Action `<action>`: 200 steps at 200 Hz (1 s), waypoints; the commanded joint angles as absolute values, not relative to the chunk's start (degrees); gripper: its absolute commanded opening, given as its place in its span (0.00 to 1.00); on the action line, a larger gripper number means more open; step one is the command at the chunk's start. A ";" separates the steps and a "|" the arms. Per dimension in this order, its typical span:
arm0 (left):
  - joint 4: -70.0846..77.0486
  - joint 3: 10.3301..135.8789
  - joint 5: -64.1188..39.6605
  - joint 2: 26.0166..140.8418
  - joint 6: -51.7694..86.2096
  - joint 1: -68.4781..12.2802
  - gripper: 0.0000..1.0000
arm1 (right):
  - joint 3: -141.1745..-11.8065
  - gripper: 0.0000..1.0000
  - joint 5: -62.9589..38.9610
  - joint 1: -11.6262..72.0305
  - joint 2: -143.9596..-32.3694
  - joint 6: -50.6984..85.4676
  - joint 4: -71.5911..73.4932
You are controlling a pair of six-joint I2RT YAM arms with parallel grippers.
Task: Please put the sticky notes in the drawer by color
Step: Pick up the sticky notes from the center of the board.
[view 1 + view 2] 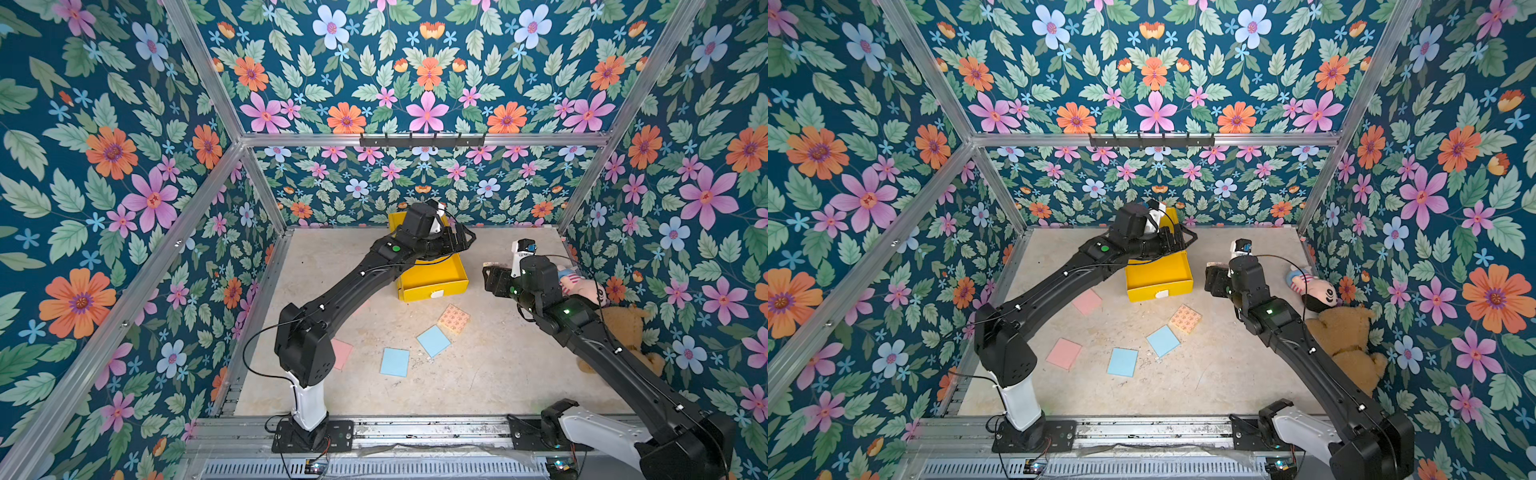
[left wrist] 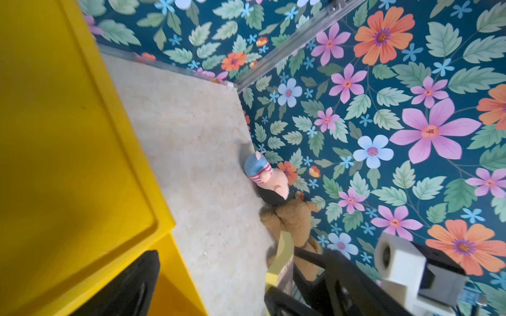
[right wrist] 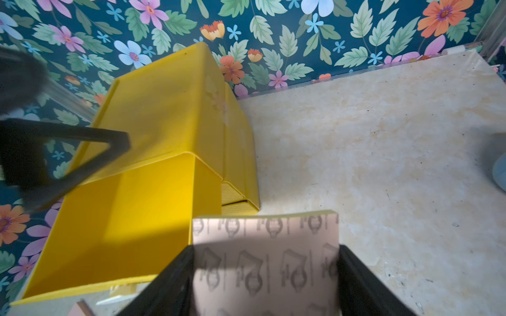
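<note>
Right tool (image 3: 265,276) grips patterned sticky note (image 3: 265,232) beside open drawer (image 3: 123,219).

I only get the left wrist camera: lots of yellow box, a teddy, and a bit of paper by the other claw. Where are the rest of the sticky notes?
Observer: Five lie loose on the table in front of the yellow cabinet: a pink note, a second pink note, a blue note, a second blue note and a patterned note.
Kid: So the right gripper has the sixth note. Is anything in the drawer yet?
Observer: No. One drawer is pulled out, and what shows of its inside in the right wrist view is bare yellow plastic.
</note>
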State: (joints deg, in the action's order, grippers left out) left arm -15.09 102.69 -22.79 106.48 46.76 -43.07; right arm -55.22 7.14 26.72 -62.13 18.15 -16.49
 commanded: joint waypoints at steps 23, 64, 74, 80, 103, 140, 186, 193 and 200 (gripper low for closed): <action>-8.72 102.13 -30.65 109.03 51.05 -45.75 0.91 | -55.37 0.79 1.58 26.28 -59.88 18.35 -14.68; -4.80 98.81 -33.72 108.43 53.22 -47.92 0.80 | -55.22 0.79 0.90 25.53 -59.42 18.76 -13.92; -3.79 97.64 -34.40 108.12 53.81 -48.15 0.76 | -55.20 0.79 0.88 25.41 -59.41 18.89 -13.84; -3.09 96.97 -34.93 107.98 54.13 -48.29 0.74 | -55.20 0.79 0.88 25.40 -59.45 18.94 -13.88; -1.51 95.24 -36.02 107.58 55.00 -48.43 0.68 | -54.94 0.79 0.59 25.28 -59.34 18.98 -13.49; 0.14 95.06 -37.72 108.01 56.19 -48.43 0.54 | -54.59 0.78 0.09 25.31 -58.99 19.33 -13.03; 0.09 95.88 -38.30 108.49 56.18 -48.40 0.25 | -54.67 0.78 0.09 25.24 -58.76 19.22 -13.01; 0.01 95.93 -38.34 108.61 56.04 -48.34 0.23 | -54.67 0.78 0.09 25.26 -58.62 19.18 -13.02; 0.00 96.01 -38.31 108.62 56.01 -48.34 0.19 | -54.67 0.79 0.09 25.31 -58.45 19.17 -12.99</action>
